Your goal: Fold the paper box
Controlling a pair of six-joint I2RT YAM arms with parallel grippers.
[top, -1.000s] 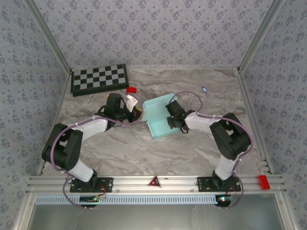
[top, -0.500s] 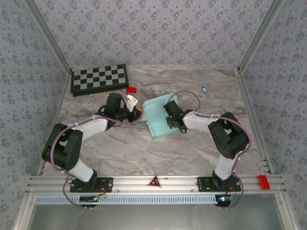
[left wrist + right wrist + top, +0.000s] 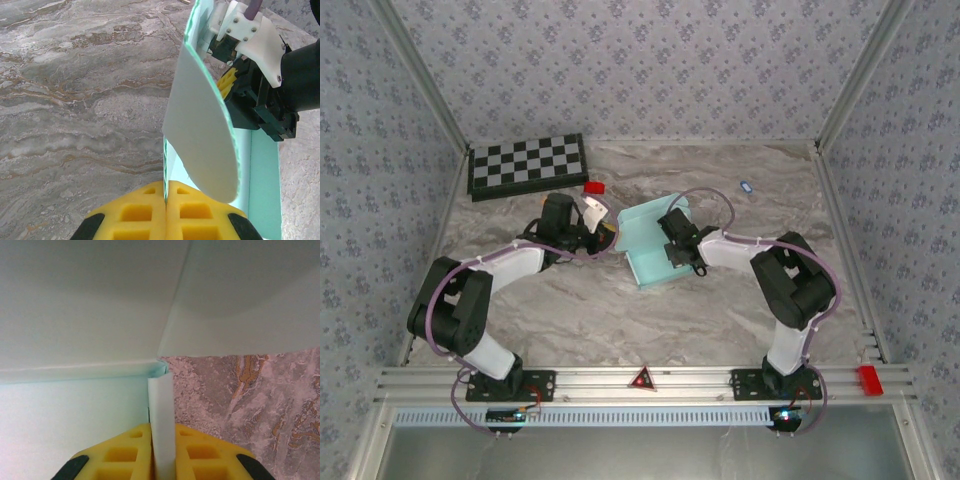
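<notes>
The box sat between both tools: my left gripper pinched its edge, my right gripper clamped its corner flap.

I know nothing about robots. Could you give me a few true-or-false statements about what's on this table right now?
The left gripper and right gripper both pinch the box. True.
The checkerboard lies under the box. False: it lies apart, in the far left corner of the table.
The box is red. False: it is pale blue.
The table looks like marble. True.
</notes>
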